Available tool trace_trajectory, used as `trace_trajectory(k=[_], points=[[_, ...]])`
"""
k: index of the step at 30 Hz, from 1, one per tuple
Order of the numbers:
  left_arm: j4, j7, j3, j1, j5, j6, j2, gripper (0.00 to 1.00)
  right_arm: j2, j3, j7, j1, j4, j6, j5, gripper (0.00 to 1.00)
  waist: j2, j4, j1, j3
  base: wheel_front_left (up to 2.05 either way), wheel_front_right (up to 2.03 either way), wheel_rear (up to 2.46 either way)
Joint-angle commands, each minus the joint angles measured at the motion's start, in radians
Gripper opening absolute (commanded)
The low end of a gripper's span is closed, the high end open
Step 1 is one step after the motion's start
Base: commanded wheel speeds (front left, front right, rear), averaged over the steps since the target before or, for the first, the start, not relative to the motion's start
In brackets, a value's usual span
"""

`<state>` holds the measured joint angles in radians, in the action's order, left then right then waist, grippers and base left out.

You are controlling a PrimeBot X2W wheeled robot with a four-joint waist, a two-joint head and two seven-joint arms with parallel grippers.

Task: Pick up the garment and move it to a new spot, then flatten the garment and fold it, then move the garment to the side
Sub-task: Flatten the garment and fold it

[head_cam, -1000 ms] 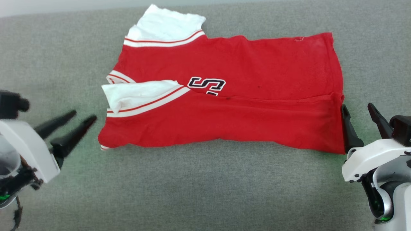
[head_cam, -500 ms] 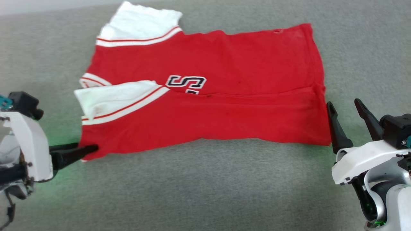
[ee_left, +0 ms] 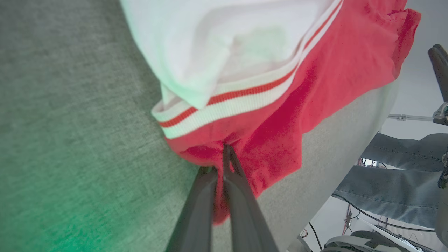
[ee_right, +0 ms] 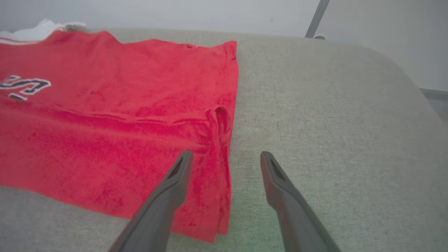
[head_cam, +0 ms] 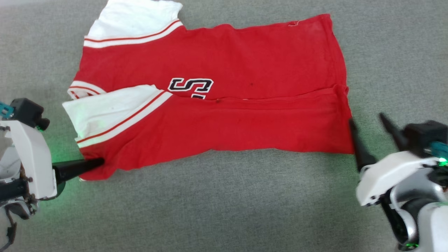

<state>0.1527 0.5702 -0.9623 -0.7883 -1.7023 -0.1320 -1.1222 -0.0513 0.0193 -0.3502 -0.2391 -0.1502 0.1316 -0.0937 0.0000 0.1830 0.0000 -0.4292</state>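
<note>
Left gripper (head_cam: 99, 162) is clamped shut on the near-left corner of the garment (head_cam: 227, 115), with a small bunch of red cloth nipped at the very tips. Right gripper (head_cam: 365, 118) stands wide open and holds nothing. It sits at the near-right corner, one finger (ee_right: 175, 182) over the red hem and the other over the bare grey cushion (head_cam: 224, 210).

The garment lies spread on that cushion, its near part lapped over along a long crease. A white sleeve (head_cam: 105, 112) is turned out over the red at the left.

My main worry is the left pinch. It looks shallow, and I cannot tell whether it has both layers or just the top one. With only one layer, a lift would peel the lap open instead of carrying the whole piece. So little cloth in the jaws could also slip out under the garment's weight.

On the right, the open jaws straddle the edge, so closing from here might catch only the hem, or nip the cushion cover along with it.

If I pull with the left before the right has a hold, I expect the cloth to drag, skew and wrinkle. The loose sleeve would probably flop out too, and I would have to flatten again.
</note>
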Motion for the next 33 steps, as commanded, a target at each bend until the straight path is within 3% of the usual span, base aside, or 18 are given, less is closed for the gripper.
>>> trace_trajectory(k=[1, 6, 11, 16, 17, 18, 19, 25, 33], points=[[-0.003, 0.002, -0.010, 0.034, 0.011, 0.003, 0.004, 0.00, 0.001, -0.015, -0.037, -0.011, -0.002, -0.002, 0.001, 1.00, 0.0000, -0.004, 0.0000, -0.003, 0.00, 0.00, 0.00], [-0.023, -0.007, 0.020, 0.049, 0.030, 0.003, 0.001, 0.00, -0.033, -0.063, -0.266, -0.053, 0.013, -0.002, -0.013, 1.00, 0.0000, -0.015, 0.0000, -0.015, 0.00, 0.00, 0.00], [-0.038, -0.016, 0.045, 0.056, 0.047, 0.003, 0.015, 0.00, -0.031, -0.039, -0.493, -0.099, 0.047, -0.002, -0.019, 1.00, 0.0000, -0.028, 0.0000, -0.024, 0.00, 0.00, 0.00], [-0.047, -0.024, 0.068, 0.068, 0.059, 0.003, 0.033, 0.00, -0.017, -0.022, -0.584, -0.127, 0.073, -0.002, -0.011, 1.00, 0.0000, -0.043, 0.0000, -0.029, 0.00, 0.00, 0.00], [-0.048, -0.028, 0.073, 0.071, 0.060, 0.003, 0.038, 0.00, -0.015, -0.020, -0.586, -0.129, 0.076, -0.002, -0.011, 0.44, 0.0000, -0.047, 0.0000, -0.028, 0.00, 0.00, 0.00], [-0.049, -0.029, 0.077, 0.072, 0.062, 0.003, 0.042, 0.00, -0.014, -0.021, -0.587, -0.127, 0.079, -0.002, -0.011, 0.17, 0.0000, -0.051, 0.0000, -0.026, 0.00, 0.00, 0.00], [-0.052, -0.033, 0.081, 0.076, 0.063, 0.003, 0.043, 0.00, -0.013, -0.020, -0.588, -0.126, 0.080, -0.002, -0.015, 0.00, 0.0000, -0.055, 0.0000, -0.024, 0.00, 0.00, 0.00], [-0.097, -0.087, 0.123, 0.123, 0.062, 0.003, 0.039, 0.00, -0.046, 0.009, -0.541, -0.104, 0.048, -0.002, -0.035, 0.00, 0.0000, -0.077, 0.0000, 0.016, 0.00, 0.00, 0.00], [-0.241, -0.211, 0.173, 0.289, 0.046, 0.003, -0.013, 0.00, -0.130, -0.010, -0.562, -0.018, -0.008, -0.002, -0.117, 0.00, 0.0000, -0.099, 0.0000, 0.071, 0.00, 0.00, 0.00]])
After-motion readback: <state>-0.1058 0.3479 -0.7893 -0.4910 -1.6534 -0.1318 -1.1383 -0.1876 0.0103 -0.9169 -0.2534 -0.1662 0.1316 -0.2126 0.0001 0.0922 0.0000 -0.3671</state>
